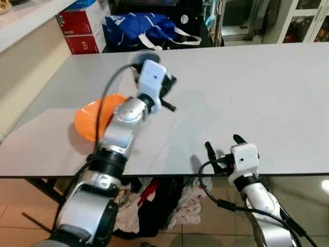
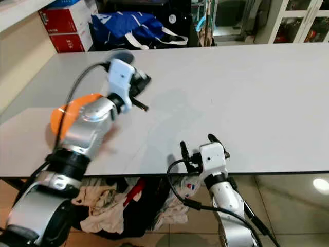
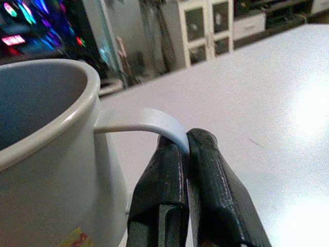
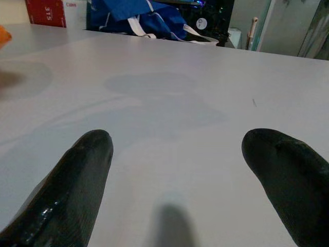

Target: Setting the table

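Observation:
A white mug with a grey inside hangs over the left part of the white table. My left gripper is shut on the mug's thin handle. In the eye views the mug's rim peeks out just beyond the gripper's white body. An orange bowl rests on the table under my left forearm, partly hidden by it. My right gripper sits at the table's near edge, low over the surface, open with nothing between its fingers.
Beyond the table's far edge lie a blue bag and red boxes. A pale counter runs along the left. Glass-door cabinets stand at the back right. Crumpled clothes lie on the floor under the near edge.

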{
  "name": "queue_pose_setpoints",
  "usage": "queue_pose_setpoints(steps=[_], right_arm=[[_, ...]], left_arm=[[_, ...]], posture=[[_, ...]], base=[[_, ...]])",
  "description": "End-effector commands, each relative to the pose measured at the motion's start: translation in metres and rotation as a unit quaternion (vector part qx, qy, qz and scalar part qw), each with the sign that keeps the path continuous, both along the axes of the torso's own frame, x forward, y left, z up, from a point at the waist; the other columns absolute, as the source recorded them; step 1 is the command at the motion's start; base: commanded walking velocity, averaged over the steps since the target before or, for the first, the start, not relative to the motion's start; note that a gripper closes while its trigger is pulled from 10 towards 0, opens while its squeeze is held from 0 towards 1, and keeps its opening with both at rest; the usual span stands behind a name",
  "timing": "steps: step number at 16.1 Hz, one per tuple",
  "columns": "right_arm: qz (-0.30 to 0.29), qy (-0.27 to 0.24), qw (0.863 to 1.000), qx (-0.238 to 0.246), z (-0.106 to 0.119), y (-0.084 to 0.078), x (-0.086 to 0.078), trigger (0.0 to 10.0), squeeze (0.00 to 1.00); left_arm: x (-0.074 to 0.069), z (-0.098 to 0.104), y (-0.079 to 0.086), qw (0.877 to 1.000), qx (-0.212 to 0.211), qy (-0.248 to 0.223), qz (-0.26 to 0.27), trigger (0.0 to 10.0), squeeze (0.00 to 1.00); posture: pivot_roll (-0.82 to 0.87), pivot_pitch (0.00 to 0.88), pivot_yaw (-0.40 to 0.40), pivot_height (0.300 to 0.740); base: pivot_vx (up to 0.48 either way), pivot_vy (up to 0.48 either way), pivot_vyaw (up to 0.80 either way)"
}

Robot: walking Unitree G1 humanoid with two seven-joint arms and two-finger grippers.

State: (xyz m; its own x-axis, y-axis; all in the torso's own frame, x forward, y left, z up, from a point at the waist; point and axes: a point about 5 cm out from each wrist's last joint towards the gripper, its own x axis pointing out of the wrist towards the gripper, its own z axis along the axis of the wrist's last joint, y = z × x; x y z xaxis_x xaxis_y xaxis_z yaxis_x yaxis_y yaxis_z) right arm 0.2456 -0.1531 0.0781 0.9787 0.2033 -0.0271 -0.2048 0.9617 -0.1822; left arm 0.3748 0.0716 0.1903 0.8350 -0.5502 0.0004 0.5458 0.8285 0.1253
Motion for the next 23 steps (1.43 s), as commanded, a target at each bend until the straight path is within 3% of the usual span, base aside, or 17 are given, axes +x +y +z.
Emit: queue_pose_setpoints(steps=[1, 8, 17, 23], right_arm=[[-0.001, -0.005, 1.000, -0.002, 0.003, 0.001, -0.001, 10.0, 0.00], [-0.002, 0.001, 1.000, -0.003, 0.001, 0.001, -0.006, 10.0, 0.00], [0.001, 0.007, 1.000, -0.007, 0.000, -0.001, -0.008, 10.0, 0.00], [0.003, 0.009, 1.000, -0.008, 0.000, -0.001, -0.007, 10.0, 0.00]], left_arm=[[0.004, 0.005, -0.001, 1.000, -0.015, 0.003, -0.006, 0.0, 0.00], [0.006, -0.022, -0.001, 0.998, -0.030, 0.063, 0.011, 0.0, 0.00], [0.002, -0.037, -0.008, 0.994, -0.051, 0.094, 0.002, 0.0, 0.00], [-0.005, -0.057, -0.004, 0.991, -0.052, 0.121, 0.020, 0.0, 0.00]], posture=[[-0.17, 0.000, 0.114, 0.736], [-0.17, 0.000, 0.113, 0.736], [-0.18, 0.000, 0.110, 0.736], [-0.17, 0.000, 0.105, 0.736]], base=[[0.000, 0.000, 0.00], [0.000, 0.000, 0.00], [0.000, 0.000, 0.00], [0.000, 0.000, 0.00]])
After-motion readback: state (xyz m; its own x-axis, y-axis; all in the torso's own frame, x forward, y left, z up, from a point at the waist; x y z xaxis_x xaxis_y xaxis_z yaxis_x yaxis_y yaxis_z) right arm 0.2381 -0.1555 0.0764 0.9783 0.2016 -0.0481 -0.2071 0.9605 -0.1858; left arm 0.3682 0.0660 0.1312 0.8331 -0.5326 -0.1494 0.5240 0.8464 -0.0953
